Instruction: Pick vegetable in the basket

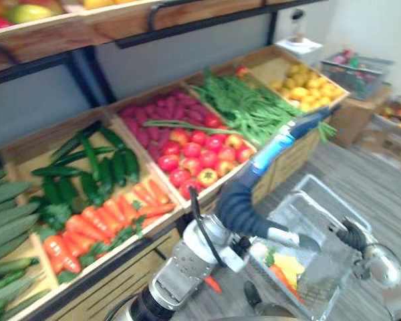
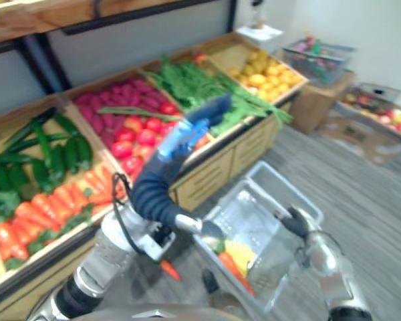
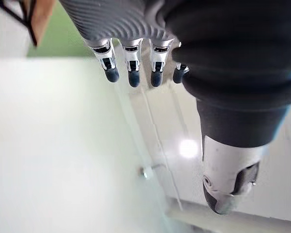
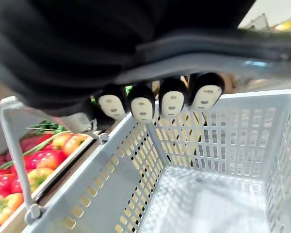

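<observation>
The right hand (image 4: 172, 99) has its fingers curled round the handle (image 4: 233, 56) of the pale slatted basket (image 4: 218, 131), which hangs at a slant. A carrot (image 1: 281, 277) and a yellow piece (image 1: 289, 265) that I cannot name lie together in the bottom of it. The left hand (image 3: 133, 63) is empty, with fingers straight and thumb well apart from them. It is raised over the wooden display (image 1: 281, 164) just beyond the basket, about where the tomatoes (image 1: 200, 150) meet the green stalks (image 1: 247, 103). The vegetable to be picked therefore lies in the display, not in either hand. The loose carrots (image 1: 100, 224) and cucumbers (image 1: 100, 167) are farther from the basket, on the robot's left. The main risk is likely the basket: hung from curled fingers alone, it could swing or tip further if the left forearm, which crosses close above its near corner, brushes the rim, and the carrot could slide out. A second risk is the grasp. The stalks are long and loose, so closing on them may lift only a few and drop the rest short of the basket, and the heaped tomatoes could roll over the crate lip if nudged. No brand, label or price tag can be read in these views
</observation>
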